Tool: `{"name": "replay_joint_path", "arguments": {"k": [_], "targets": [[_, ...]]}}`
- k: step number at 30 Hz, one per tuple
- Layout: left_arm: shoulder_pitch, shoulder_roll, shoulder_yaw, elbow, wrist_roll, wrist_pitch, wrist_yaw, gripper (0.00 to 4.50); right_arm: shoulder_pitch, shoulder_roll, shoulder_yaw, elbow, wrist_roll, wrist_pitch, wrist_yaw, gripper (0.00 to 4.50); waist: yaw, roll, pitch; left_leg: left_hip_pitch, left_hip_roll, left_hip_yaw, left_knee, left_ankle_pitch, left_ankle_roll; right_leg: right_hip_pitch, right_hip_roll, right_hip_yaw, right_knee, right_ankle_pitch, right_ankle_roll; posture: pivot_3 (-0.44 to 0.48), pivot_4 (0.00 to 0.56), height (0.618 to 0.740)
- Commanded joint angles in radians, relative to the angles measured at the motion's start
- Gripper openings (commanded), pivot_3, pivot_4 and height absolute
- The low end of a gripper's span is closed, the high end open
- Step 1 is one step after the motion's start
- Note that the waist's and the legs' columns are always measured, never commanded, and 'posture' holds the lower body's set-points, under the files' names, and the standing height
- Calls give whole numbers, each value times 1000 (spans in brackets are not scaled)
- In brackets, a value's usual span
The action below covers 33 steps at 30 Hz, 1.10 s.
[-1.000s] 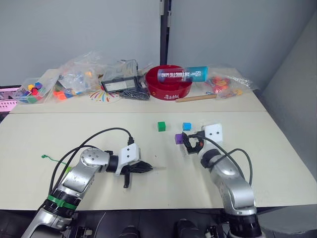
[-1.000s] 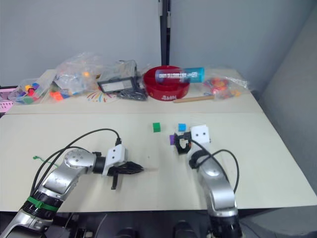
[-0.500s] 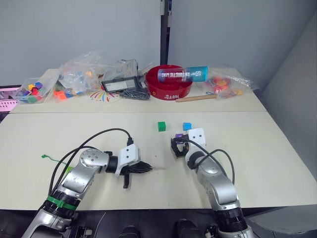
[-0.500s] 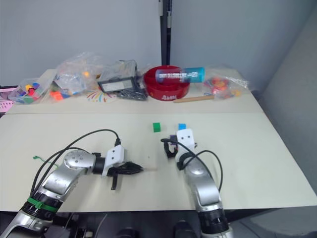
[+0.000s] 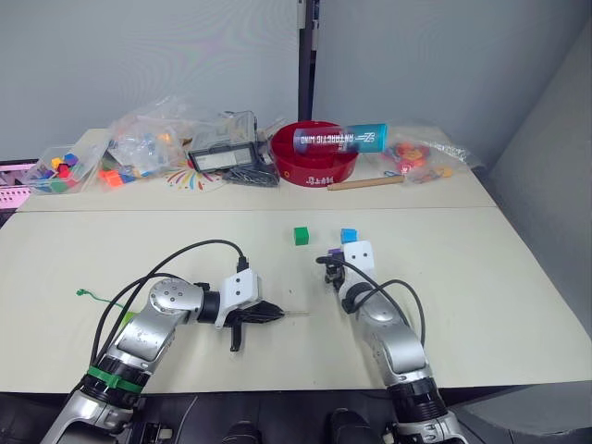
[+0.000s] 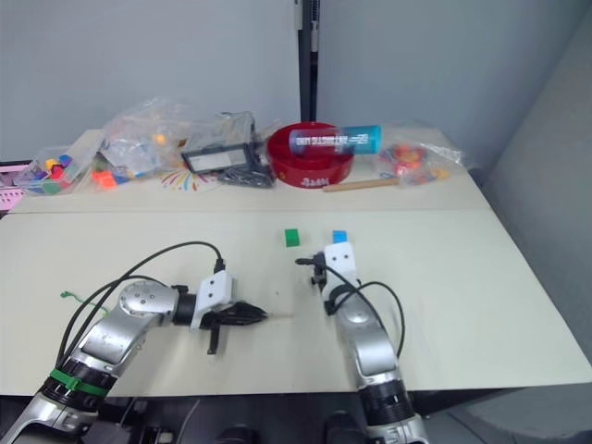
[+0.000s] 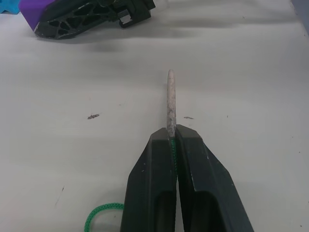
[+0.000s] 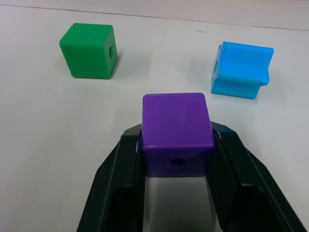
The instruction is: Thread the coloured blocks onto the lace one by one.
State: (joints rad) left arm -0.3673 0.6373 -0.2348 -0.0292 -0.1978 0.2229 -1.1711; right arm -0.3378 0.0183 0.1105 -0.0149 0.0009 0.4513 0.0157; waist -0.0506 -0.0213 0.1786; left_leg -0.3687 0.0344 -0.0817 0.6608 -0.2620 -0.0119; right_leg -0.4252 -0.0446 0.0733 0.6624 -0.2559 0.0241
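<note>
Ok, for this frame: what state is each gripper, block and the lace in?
left gripper: shut on the lace
lace: pale tip sticks out past the fingers
right gripper: shut on the purple block
purple block: gripped
green block: loose on table, unthreaded
blue block: loose on table, unthreaded

Head views overlook table [image 5: 518, 277]; wrist views sit close.

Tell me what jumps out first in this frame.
The right hand grips a purple cube on the table, near a green cube and a blue piece. The left hand pinches the green lace, its pale tip pointing at the right hand.
</note>
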Motion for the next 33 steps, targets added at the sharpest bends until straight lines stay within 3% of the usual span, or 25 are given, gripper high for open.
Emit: {"name": "replay_joint_path", "arguments": {"k": [1,10,19,20,23,26,27,33], "targets": [[3,10,17,-21,-9,-11,-3,0,20,10,2,-100,-2,-9,-6,1194,0,0,0,0,0,0,0,0,0,0,0,0,0,0,0,0,150,740],[-13,15,24,-5,-14,-16,-15,0,367,-52,193,-607,8,251,51,1194,2,0,0,-1,0,0,0,0,0,0,0,0,-1,0,0,0,150,740],[-18,25,22,-9,-13,-2,-37,0,438,-24,195,-568,47,337,43,1194,0,-1,-1,1,0,0,0,1,-1,1,1,0,-1,-1,2,0,150,740],[-16,27,23,-9,-13,-2,-37,0,440,-22,193,-576,48,326,47,2228,1,-1,-1,1,1,0,0,1,-1,1,1,0,-1,-1,2,0,150,740],[-11,31,24,-7,-12,-5,-36,0,437,-31,176,-617,71,297,78,3256,3,-1,-1,1,0,0,0,1,-1,1,1,0,-1,-1,2,0,150,740],[-6,32,26,-3,-13,-9,-34,0,418,-116,131,-689,106,300,160,4316,4,-1,-1,0,0,0,0,1,-1,1,0,0,-2,-1,1,0,150,740],[-5,33,28,-1,-13,-11,-34,0,408,-156,106,-718,134,304,206,4493,4,-1,-1,0,0,0,0,1,-1,1,0,0,-2,-1,1,0,150,740],[3,33,40,0,-13,-12,-22,0,304,-455,-40,-745,358,298,563,4493,1,-1,-1,0,0,0,0,0,-1,2,1,0,-3,-1,2,0,150,740]]}}
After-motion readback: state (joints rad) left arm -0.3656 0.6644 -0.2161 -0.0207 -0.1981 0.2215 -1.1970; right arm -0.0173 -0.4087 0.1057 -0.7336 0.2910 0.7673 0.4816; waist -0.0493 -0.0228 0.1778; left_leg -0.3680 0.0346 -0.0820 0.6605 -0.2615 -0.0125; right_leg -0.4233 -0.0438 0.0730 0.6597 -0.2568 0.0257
